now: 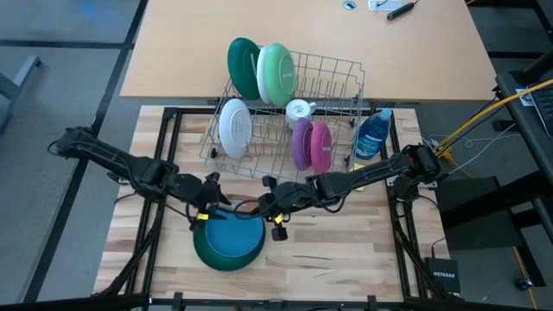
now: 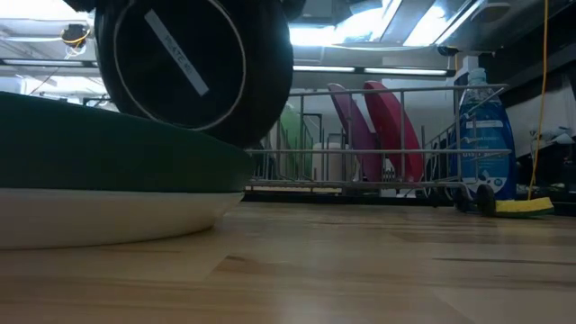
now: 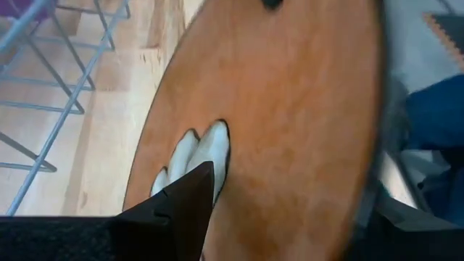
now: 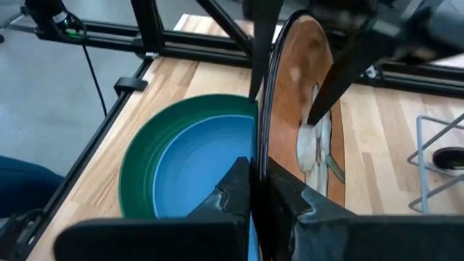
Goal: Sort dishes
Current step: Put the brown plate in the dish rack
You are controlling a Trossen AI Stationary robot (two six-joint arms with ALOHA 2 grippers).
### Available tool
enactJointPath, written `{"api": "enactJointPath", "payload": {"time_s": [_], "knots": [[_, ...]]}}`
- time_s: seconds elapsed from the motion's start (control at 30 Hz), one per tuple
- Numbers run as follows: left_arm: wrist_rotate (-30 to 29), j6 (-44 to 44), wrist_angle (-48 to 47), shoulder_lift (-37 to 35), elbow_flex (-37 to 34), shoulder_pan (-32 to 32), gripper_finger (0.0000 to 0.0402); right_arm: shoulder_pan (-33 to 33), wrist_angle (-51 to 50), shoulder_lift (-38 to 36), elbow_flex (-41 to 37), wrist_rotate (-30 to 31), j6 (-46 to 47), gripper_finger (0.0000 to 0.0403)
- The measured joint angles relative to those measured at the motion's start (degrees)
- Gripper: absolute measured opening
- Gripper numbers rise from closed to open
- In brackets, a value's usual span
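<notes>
Near the front edge of the wooden table (image 1: 346, 259) a blue bowl (image 1: 232, 238) sits nested in a dark green bowl (image 1: 206, 255). Just above them the right gripper (image 4: 259, 190) is clamped on the rim of a brown plate (image 4: 304, 109), held on edge; the left gripper (image 1: 206, 210) stands apart beside it. Farther back, the wire rack (image 1: 333, 78) holds green (image 1: 259, 71), white (image 1: 234, 128) and pink plates (image 1: 311, 145) upright, a blue soap bottle (image 1: 373, 136) at its right end.

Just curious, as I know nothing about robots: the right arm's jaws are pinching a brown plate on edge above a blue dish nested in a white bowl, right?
Nearly. The bowl under the blue dish is dark green, not white, as the right wrist view shows. The rest holds: the right gripper pinches the brown plate on edge above it.
</notes>
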Motion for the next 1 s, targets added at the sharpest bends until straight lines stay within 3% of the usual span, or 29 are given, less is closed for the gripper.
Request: {"api": "enactJointPath", "payload": {"time_s": [0.2,0.5,0.63,1.0], "knots": [[-0.24,0.58,0.19,3.38,0.0,0.0,0.0196,0.03,-0.12,0.0,0.04,-0.2,0.04,0.0021],[-1.26,5.7,-0.07,4.19,-0.02,-0.1,0.0056,0.06,0.15,0.0,0.04,-0.84,1.41,0.0025],[-0.32,6.44,0.13,4.19,-0.02,-0.07,0.0049,0.06,0.27,0.0,0.04,-0.74,2.21,0.0047],[0.11,2.15,0.19,4.23,-0.04,-0.09,0.0041,0.04,0.11,0.0,0.04,-0.63,3.83,0.016]]}}
